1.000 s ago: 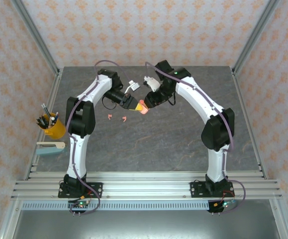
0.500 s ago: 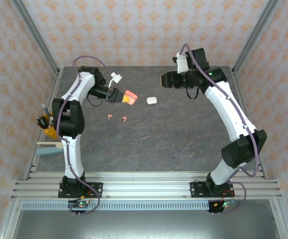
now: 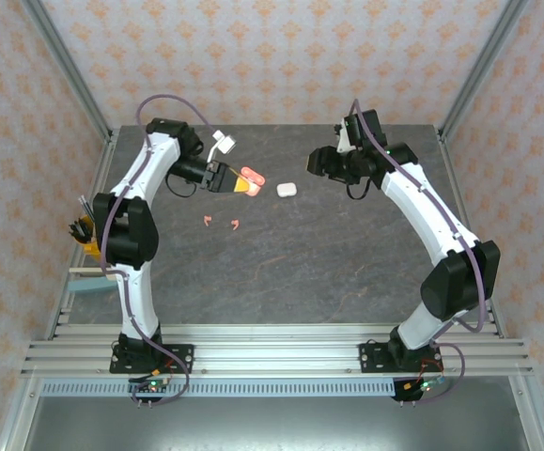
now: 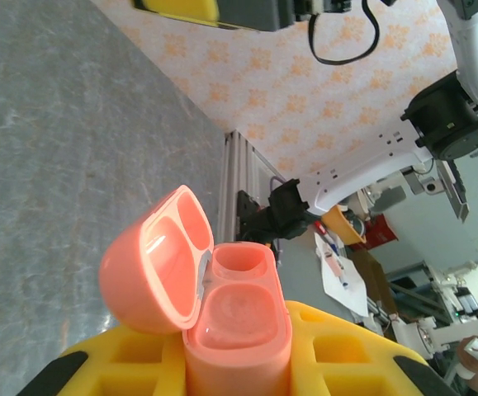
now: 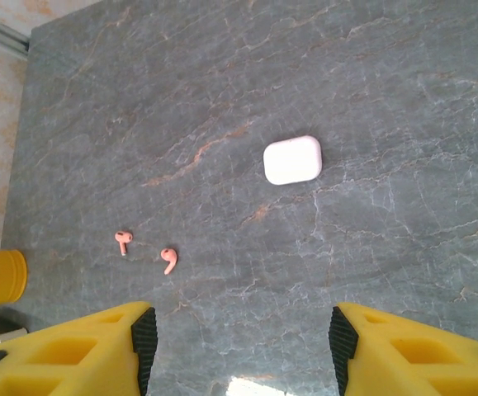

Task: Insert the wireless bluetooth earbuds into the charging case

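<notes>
Grey stone tabletop (image 5: 387,82): two salmon-pink stemmed plastic earbuds (image 5: 168,260) lying lower left, seeming light, slippery; best pinching stems; left gripper (image 3: 232,180) clamping open salmon-pink plastic case (image 4: 234,305); right gripper (image 5: 239,330) gaping, empty.

The pink case (image 4: 237,330) ran off my left wrist view's bottom edge. From above, I could tell which way the pink earbuds (image 3: 236,224) lay.

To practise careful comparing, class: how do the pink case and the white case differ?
The pink case is open and empty; the white case is shut. The pink case is gripped by the left end effector and held off the table; the white case lies flat on the table, untouched. Both are small, smooth, rounded pebble shapes.
</notes>
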Controlling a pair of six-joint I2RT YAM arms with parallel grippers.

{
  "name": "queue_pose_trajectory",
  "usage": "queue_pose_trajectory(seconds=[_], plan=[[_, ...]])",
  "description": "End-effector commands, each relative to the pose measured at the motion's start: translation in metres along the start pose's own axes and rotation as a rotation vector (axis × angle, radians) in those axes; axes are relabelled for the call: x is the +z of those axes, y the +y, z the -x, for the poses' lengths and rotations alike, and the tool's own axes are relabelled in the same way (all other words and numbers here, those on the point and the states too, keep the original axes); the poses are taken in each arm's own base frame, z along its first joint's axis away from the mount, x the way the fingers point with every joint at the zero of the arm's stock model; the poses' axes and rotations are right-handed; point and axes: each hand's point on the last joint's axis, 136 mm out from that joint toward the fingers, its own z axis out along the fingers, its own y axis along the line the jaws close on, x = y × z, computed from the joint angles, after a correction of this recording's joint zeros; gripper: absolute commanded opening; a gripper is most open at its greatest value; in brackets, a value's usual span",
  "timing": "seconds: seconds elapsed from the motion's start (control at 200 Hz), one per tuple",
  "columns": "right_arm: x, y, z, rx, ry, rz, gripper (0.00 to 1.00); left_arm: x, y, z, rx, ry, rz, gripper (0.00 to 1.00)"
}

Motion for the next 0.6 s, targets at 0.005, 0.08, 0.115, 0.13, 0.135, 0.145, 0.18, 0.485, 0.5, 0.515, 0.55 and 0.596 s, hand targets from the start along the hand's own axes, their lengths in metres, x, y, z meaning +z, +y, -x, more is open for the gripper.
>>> queue_pose_trajectory(seconds=[0.005, 0.08, 0.115, 0.13, 0.135, 0.145, 0.18, 0.485, 0.5, 0.515, 0.55, 0.596], plan=[[-0.010, 0.002, 0.014, 0.025, -0.076, -0.011, 0.59, 0.023, -0.051, 0.024, -0.144, -0.057, -0.158, 0.00], [-0.010, -0.003, 0.015, 0.034, -0.083, -0.039, 0.59, 0.041, -0.054, 0.028, -0.149, -0.017, -0.185, 0.00], [-0.011, -0.007, 0.016, 0.036, -0.088, -0.060, 0.59, 0.048, -0.053, 0.030, -0.150, -0.002, -0.195, 0.00], [-0.011, -0.009, 0.016, 0.037, -0.088, -0.072, 0.59, 0.051, -0.053, 0.031, -0.152, 0.005, -0.199, 0.00], [-0.011, -0.009, 0.016, 0.037, -0.088, -0.075, 0.59, 0.052, -0.053, 0.031, -0.152, 0.006, -0.200, 0.00], [-0.012, -0.011, 0.016, 0.039, -0.090, -0.082, 0.59, 0.054, -0.052, 0.031, -0.154, 0.010, -0.203, 0.00], [-0.013, -0.016, 0.016, 0.042, -0.093, -0.110, 0.59, 0.059, -0.052, 0.034, -0.155, 0.021, -0.208, 0.00], [-0.030, -0.051, 0.018, 0.115, -0.138, -0.210, 0.59, 0.083, -0.037, 0.046, -0.144, 0.061, -0.229, 0.00], [-0.031, -0.052, 0.018, 0.117, -0.141, -0.212, 0.59, 0.084, -0.040, 0.047, -0.133, 0.062, -0.231, 0.00], [-0.032, -0.053, 0.018, 0.118, -0.143, -0.214, 0.59, 0.085, -0.043, 0.048, -0.121, 0.064, -0.232, 0.00], [-0.033, -0.055, 0.018, 0.123, -0.147, -0.218, 0.59, 0.085, -0.049, 0.050, -0.098, 0.065, -0.234, 0.00], [-0.034, -0.056, 0.018, 0.126, -0.148, -0.218, 0.59, 0.086, -0.056, 0.053, -0.076, 0.068, -0.234, 0.00]])
